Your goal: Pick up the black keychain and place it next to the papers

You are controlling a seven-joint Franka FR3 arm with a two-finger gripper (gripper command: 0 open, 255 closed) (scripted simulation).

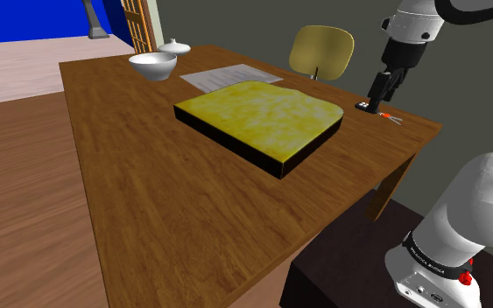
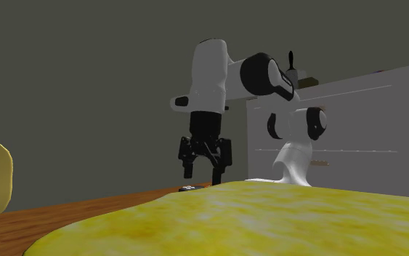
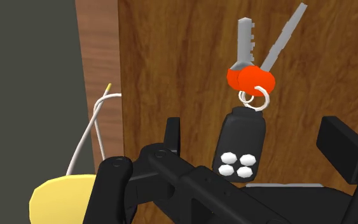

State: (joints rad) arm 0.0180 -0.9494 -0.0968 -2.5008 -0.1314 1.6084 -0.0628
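Observation:
The black keychain (image 3: 241, 145) is a black fob with white buttons, joined by a ring to two grey keys with red heads (image 3: 250, 78). It lies flat on the wooden table (image 1: 174, 201) near the far right corner in the shoulder view, keychain (image 1: 374, 108). My gripper (image 1: 380, 93) hangs just above it, open. In the wrist view the fob lies between the fingers (image 3: 173, 133) and neither touches it. From the second exterior view the gripper (image 2: 205, 166) hovers over the keychain (image 2: 189, 188). The papers (image 1: 231, 77) lie flat at the table's far side.
A big yellow slab with dark sides (image 1: 262, 121) lies mid-table between the keychain and the papers. A white bowl (image 1: 152, 64) and a small lidded dish (image 1: 174, 45) stand left of the papers in the shoulder view. A yellow chair (image 1: 321, 51) stands behind the table. The table edge (image 3: 101, 76) runs close by the fob.

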